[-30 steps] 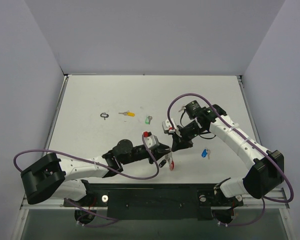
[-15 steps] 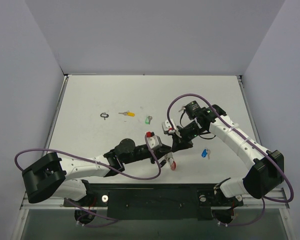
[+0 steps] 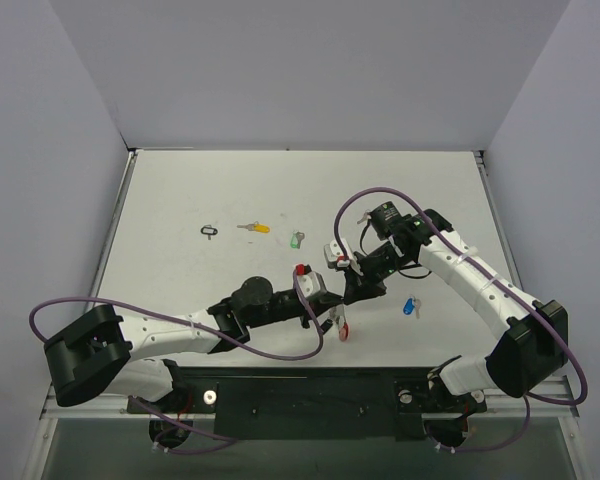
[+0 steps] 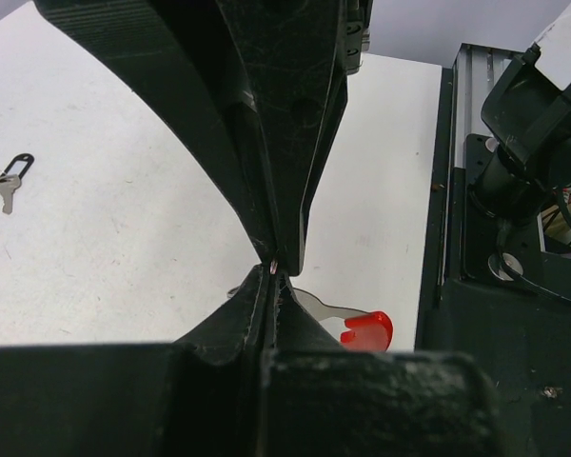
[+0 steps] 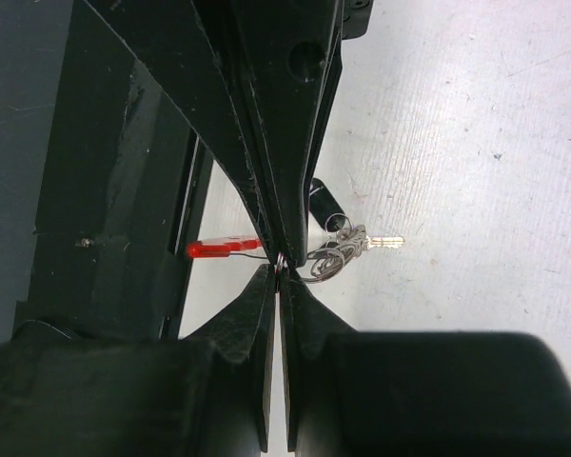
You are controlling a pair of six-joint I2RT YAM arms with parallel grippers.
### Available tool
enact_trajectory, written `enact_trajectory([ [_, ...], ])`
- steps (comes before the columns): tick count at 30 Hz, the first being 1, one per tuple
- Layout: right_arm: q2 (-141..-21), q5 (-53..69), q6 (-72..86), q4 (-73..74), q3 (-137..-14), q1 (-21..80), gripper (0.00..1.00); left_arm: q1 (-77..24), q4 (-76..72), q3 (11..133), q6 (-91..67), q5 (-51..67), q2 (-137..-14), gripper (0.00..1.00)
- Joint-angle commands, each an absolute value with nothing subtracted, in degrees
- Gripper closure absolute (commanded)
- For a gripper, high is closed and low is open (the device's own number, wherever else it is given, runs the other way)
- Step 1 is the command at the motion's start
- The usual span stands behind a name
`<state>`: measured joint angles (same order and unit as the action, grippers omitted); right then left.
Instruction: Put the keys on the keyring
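Left end effector (image 4: 271, 268): fingers pressed together, pinching the keyring (image 4: 314, 301); the red tag (image 4: 366, 328) lies just below the tips. Right end effector (image 5: 279, 262): fingers pressed together on the keyring wire, with a key (image 5: 381, 243) just beside them. Location: centre of the tabletop (image 3: 180, 190), toward its near edge.

Nothing can be read in any view. The keys (image 3: 411, 308) right of the jaws and beyond them bear coloured tags, too small to show any lettering.

Red-tagged silver keyring (image 4: 362, 328) (blue key (image 3: 411, 308), yellow key (image 3: 254, 228), green key (image 3: 296, 240)).
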<state>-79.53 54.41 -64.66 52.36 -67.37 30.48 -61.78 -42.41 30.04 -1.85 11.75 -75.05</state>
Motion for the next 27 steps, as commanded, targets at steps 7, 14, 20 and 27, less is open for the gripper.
enact_trajectory([
  [7, -79.7, 58.7, -65.2, 54.4, -67.2, 30.4, 0.72, -61.7, -56.0, 25.4, -6.7, 6.2, -71.7, 1.00],
  [14, -79.0, 62.8, -65.2, 54.1, -66.9, 29.2, 0.62, -61.7, -77.4, 17.8, -15.8, 2.5, -73.5, 1.00],
  [20, -79.1, 64.8, -63.8, 51.9, -65.7, 29.3, 0.62, -61.8, -85.1, 17.8, -18.2, 4.3, -77.3, 1.00],
  [27, -78.3, 65.9, -61.6, 50.0, -65.3, 29.3, 0.62, -61.8, -84.8, 18.5, -18.8, 5.2, -77.7, 1.00],
])
